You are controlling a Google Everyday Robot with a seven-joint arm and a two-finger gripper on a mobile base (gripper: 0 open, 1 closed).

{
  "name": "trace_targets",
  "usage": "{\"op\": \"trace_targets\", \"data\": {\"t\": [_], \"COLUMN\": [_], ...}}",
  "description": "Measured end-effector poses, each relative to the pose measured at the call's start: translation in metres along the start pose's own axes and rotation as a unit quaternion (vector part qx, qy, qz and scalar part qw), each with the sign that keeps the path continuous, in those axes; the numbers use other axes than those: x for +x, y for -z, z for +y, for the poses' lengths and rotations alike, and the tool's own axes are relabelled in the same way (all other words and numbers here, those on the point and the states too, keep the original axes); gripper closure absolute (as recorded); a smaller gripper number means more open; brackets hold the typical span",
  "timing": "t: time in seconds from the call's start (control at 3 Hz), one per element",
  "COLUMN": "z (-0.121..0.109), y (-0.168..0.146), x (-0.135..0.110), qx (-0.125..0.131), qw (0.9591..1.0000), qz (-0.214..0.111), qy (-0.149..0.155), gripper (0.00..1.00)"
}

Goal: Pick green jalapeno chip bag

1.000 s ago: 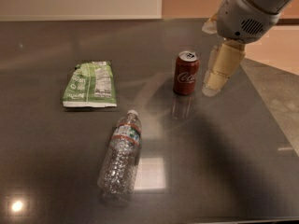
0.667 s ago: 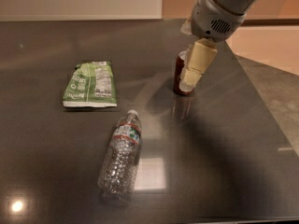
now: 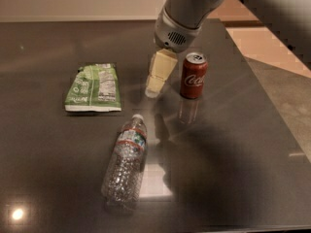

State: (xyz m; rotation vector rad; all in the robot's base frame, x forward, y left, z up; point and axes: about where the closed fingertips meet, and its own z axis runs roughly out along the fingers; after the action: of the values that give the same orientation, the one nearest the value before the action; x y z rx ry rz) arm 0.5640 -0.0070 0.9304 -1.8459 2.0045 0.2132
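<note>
bag [image 3: 94, 87] lay flat on counter [image 3: 233, 169], far left, untouched | tool [image 3: 156, 81] hovered between bag and can [image 3: 193, 75], nearer the can, apart from bag; grip state could not be told | reach, grasp and lift all judged pending

Green, red and cream against a glossy dark grey-brown table [image 3: 233, 149].
The chip bag [image 3: 94, 88] is bright green with a white panel of dark print and a white bottom edge. The can [image 3: 193, 75] is red with white script and a silver top. The bottle [image 3: 125, 163] is clear, with a white cap and a white and blue-green label. The cream-yellow gripper [image 3: 153, 89], under a grey arm [image 3: 182, 18], hangs between bag and can.
</note>
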Motion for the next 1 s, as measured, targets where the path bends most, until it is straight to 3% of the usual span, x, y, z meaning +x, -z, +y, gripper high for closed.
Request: {"op": "trace_targets", "data": {"t": [0.33,1.0], "z": [-0.002,0.001], "y": [-0.036,-0.097], "x": [-0.021,-0.064], "qx": [0.006,-0.008], "qw": [0.9999,0.9996], "qz": [0.001,-0.01], "qy": [-0.015,-0.025], "gripper": [0.0,0.0]}}
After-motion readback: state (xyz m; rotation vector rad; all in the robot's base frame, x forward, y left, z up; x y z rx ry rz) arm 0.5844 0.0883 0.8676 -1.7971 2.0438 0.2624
